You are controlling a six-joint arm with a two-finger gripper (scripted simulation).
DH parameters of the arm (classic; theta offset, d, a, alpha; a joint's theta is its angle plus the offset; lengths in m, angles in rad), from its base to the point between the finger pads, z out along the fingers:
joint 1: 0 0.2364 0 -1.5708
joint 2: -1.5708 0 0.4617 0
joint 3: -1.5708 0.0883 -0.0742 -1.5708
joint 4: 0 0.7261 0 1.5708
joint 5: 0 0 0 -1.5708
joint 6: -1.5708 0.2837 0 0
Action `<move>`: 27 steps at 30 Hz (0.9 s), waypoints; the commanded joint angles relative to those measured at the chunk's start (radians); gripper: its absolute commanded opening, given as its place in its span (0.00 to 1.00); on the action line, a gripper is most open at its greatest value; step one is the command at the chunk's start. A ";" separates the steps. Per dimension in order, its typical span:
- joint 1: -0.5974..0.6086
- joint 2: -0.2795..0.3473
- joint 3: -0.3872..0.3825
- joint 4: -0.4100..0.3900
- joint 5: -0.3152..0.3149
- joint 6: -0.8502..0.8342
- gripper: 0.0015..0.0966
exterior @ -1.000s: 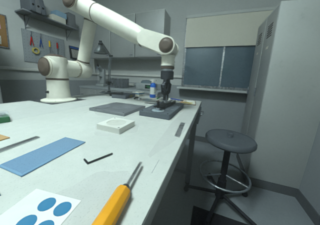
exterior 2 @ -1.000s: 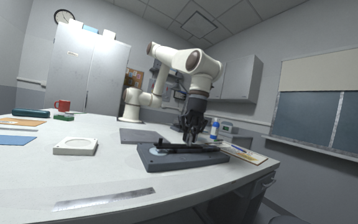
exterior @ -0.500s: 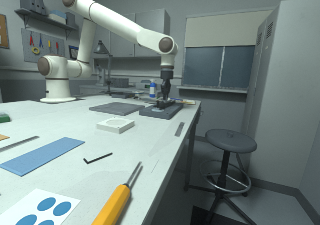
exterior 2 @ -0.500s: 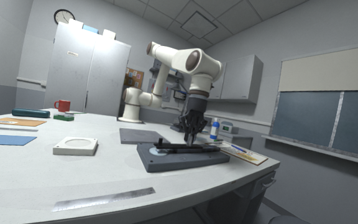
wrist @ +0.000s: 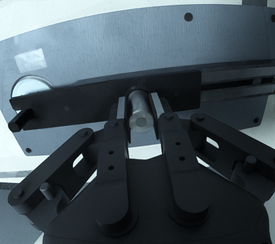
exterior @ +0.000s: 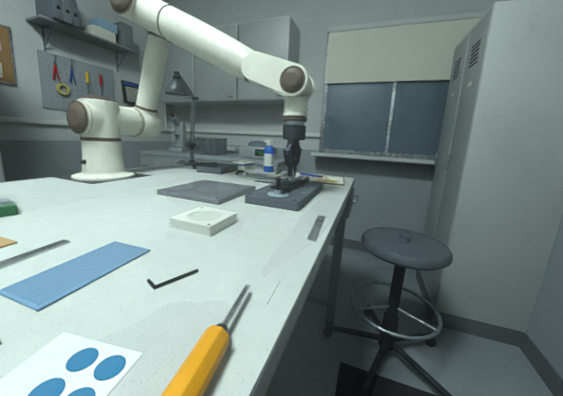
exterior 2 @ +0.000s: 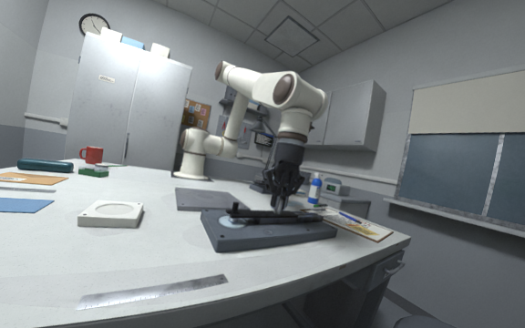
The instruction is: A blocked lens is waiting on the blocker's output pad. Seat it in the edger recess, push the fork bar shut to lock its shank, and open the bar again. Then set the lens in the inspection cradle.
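The lens [wrist: 29, 85] [exterior 2: 233, 222] sits in the edger recess, mostly covered by the black fork bar [wrist: 107, 98] [exterior 2: 274, 217] [exterior: 287, 182], which lies across it. The edger base [exterior 2: 267, 230] [exterior: 284, 195] is a dark grey slab near the bench's far edge. A short metal knob [wrist: 139, 112] stands up from the bar. The knob is clamped in my gripper [wrist: 141, 120] [exterior 2: 280, 207] [exterior: 291, 171], which comes straight down on it. The grey output pad [exterior: 205, 190] [exterior 2: 208, 199] lies beside the edger. The white inspection cradle [exterior: 203, 219] [exterior 2: 111, 212] sits nearer the bench's middle, with nothing in it.
Behind the edger stands a blue-and-white bottle [exterior: 268, 156] [exterior 2: 315, 190], and a clipboard [exterior 2: 356, 224] lies beside the edger. A steel ruler [exterior 2: 153, 291] lies near the bench edge. A hex key [exterior: 172, 278], a yellow-handled tool [exterior: 204, 351] and a blue mat [exterior: 72, 273] lie further off. A stool [exterior: 402, 264] stands beside the bench.
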 commanded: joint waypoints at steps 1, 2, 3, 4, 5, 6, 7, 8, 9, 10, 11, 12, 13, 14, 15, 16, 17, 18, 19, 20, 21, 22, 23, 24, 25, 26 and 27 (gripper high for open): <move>0.001 -0.001 -0.001 0.001 0.000 0.000 0.07; 0.002 -0.001 -0.001 0.001 0.000 0.001 0.07; 0.002 0.000 -0.002 0.001 0.000 0.002 0.07; 0.003 0.000 -0.002 0.001 0.000 0.002 0.07; 0.003 0.000 -0.002 0.001 0.000 0.003 0.07; 0.004 0.000 -0.002 0.001 0.000 0.003 0.07; 0.005 0.000 -0.002 0.001 0.000 0.004 0.07; 0.005 0.000 -0.003 0.001 0.000 0.005 0.07; 0.006 0.001 -0.003 0.001 0.000 0.005 0.07; 0.007 0.001 -0.003 0.001 0.000 0.006 0.07; 0.007 0.001 -0.003 0.001 0.000 0.006 0.07; 0.008 0.001 -0.003 0.001 0.000 0.007 0.07; 0.008 0.001 -0.003 0.001 0.000 0.008 0.07; 0.009 0.001 -0.004 0.001 0.000 0.008 0.07; 0.010 0.001 -0.004 0.001 0.000 0.009 0.07; 0.010 0.002 -0.004 0.001 0.000 0.010 0.07; 0.011 0.002 -0.004 0.001 0.000 0.010 0.07; 0.012 0.002 -0.004 0.001 0.000 0.011 0.07; 0.012 0.002 -0.005 0.001 0.000 0.011 0.07; 0.013 0.002 -0.005 0.001 0.000 0.012 0.07; 0.013 0.002 -0.005 0.001 0.000 0.013 0.07; 0.014 0.003 -0.005 0.001 0.000 0.013 0.07; 0.015 0.003 -0.005 0.001 0.000 0.014 0.07; 0.015 0.003 -0.006 0.001 0.001 0.015 0.07; 0.016 0.003 -0.006 0.001 0.001 0.015 0.07; 0.017 0.003 -0.006 0.001 0.001 0.016 0.07; 0.017 0.003 -0.006 0.001 0.001 0.017 0.07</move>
